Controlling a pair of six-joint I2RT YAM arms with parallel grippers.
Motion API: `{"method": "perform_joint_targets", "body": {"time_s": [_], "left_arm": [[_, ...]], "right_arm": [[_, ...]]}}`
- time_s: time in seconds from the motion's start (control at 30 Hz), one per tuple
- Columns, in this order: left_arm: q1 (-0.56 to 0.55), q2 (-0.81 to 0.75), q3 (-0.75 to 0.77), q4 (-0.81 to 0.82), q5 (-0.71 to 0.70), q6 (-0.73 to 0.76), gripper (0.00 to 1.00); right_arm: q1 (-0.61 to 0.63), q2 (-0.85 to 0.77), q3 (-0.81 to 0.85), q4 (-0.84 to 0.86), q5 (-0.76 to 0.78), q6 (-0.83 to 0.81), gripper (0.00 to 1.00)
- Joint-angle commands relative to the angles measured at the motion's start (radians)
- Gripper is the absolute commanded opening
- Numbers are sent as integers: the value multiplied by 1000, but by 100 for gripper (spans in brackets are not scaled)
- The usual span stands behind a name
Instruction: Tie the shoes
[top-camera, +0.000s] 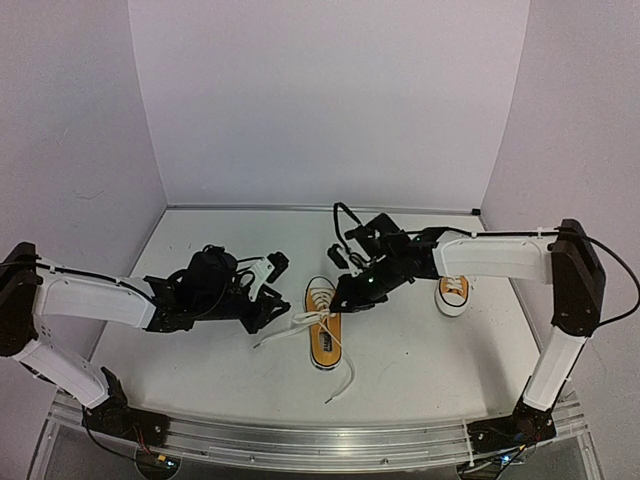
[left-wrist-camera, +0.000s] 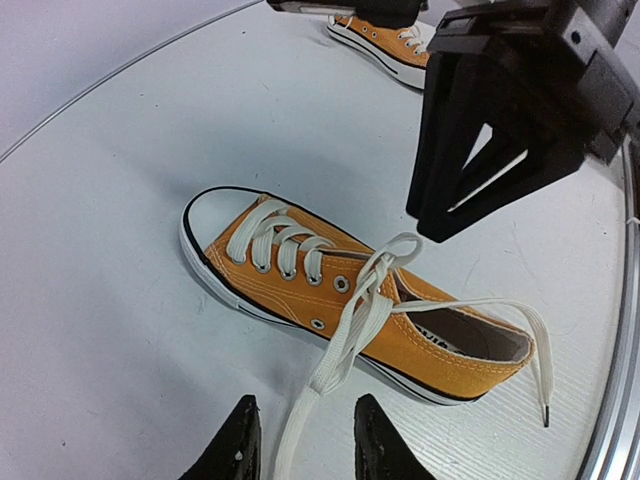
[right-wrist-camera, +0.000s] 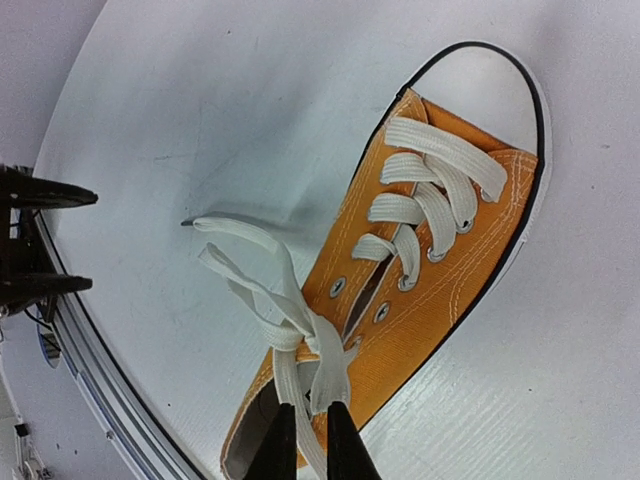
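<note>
One orange-yellow shoe (top-camera: 324, 335) with a white toe cap lies mid-table, its white laces crossed in a loose knot over the tongue (left-wrist-camera: 385, 262). My right gripper (top-camera: 347, 297) hangs just above its opening. In the right wrist view its fingers (right-wrist-camera: 305, 450) are slightly open around a strand of lace (right-wrist-camera: 340, 365) coming off the knot. My left gripper (top-camera: 270, 308) sits to the shoe's left. Its fingers are open (left-wrist-camera: 300, 450), and a single strand of lace (left-wrist-camera: 345, 345) runs between them untouched. The second shoe (top-camera: 453, 292) stands at the right, behind my right arm.
A loose lace end (top-camera: 345, 383) trails toward the table's near edge with its metal rail (top-camera: 300, 440). Another lace end (left-wrist-camera: 540, 370) lies to the shoe's left. White walls (top-camera: 330, 100) close the back and sides.
</note>
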Motion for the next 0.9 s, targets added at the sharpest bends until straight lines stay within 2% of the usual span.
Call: {"method": "perform_joint_targets", "body": {"time_s": [0.0,0.07,0.13,0.3,0.47,0.87], "left_arm": [[5,-50,11,-5,-17,5,32],[5,-53,9,0,-17,-3,32],[5,-53,7,4,-14,-9,33],[5,-44,15,-6,1,-8,33],[5,-63,-1,-1,10,-18,33],[5,-67,-19,20,26,-26,33]], "right_arm": [[-4,-26,131,-231,45,-121,28],[-4,-29,169,-273,82,-141,40],[-8,-10,215,-298,98,-154,44],[-19,130,374,-386,51,-196,31],[-18,211,444,-451,34,-233,23],[-19,278,502,-482,13,-255,23]]}}
